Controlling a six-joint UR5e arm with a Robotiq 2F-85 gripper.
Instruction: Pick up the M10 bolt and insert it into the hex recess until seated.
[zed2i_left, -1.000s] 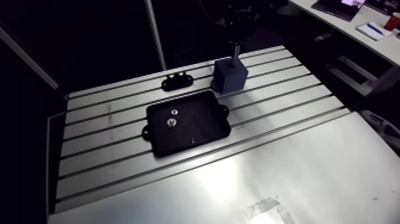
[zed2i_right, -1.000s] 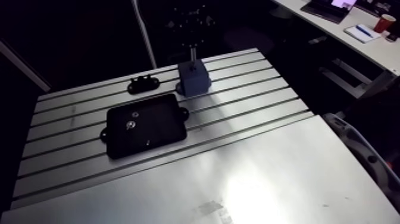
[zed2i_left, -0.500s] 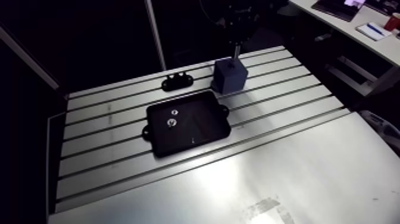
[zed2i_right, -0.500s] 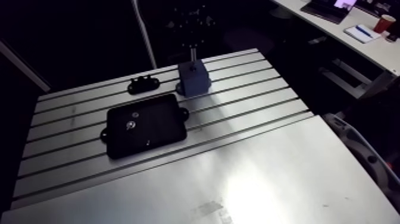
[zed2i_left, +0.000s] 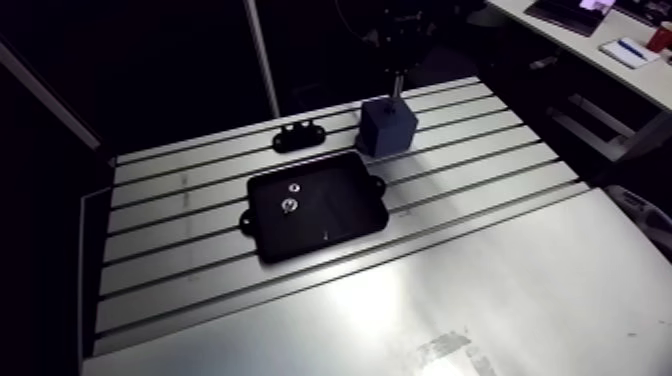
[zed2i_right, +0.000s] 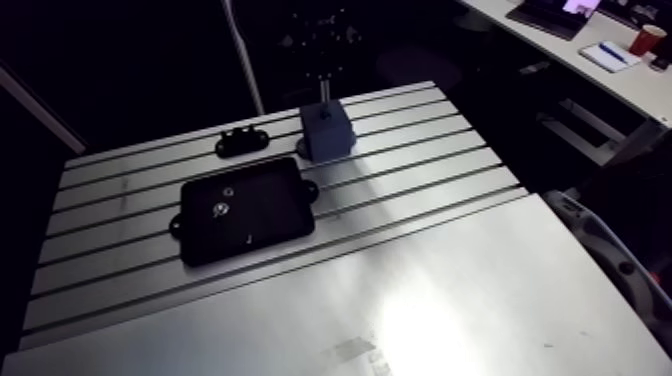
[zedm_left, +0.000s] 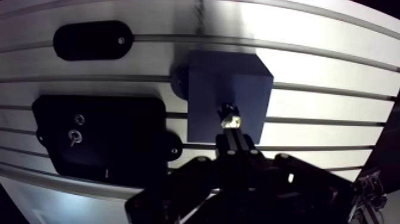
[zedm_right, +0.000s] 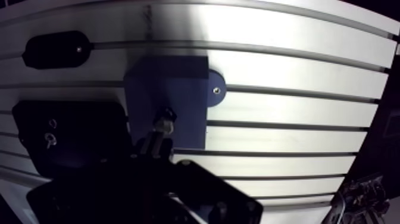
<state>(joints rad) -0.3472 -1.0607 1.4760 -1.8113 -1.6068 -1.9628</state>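
A dark blue block (zedm_left: 208, 83) stands bolted to the slotted table, with a round foot (zedm_right: 215, 89) at its side. My gripper (zedm_left: 231, 132) hangs straight above the block's top face, its fingers shut on a small metallic bolt (zedm_left: 230, 119) that points down at the block. In the arm view the gripper (zed2i_left: 398, 80) comes down from the dark behind the table to just above the block (zed2i_left: 388, 127). The bolt covers the hex recess, so I cannot tell how deep the bolt sits.
A black tray (zed2i_left: 340, 215) with lugs lies beside the block, holding a small metal part (zed2i_left: 287, 206) and a washer-like piece (zed2i_left: 294, 186). A small black bracket (zed2i_left: 298, 135) sits behind the tray. A smooth metal sheet (zed2i_left: 450, 300) covers the table's near side.
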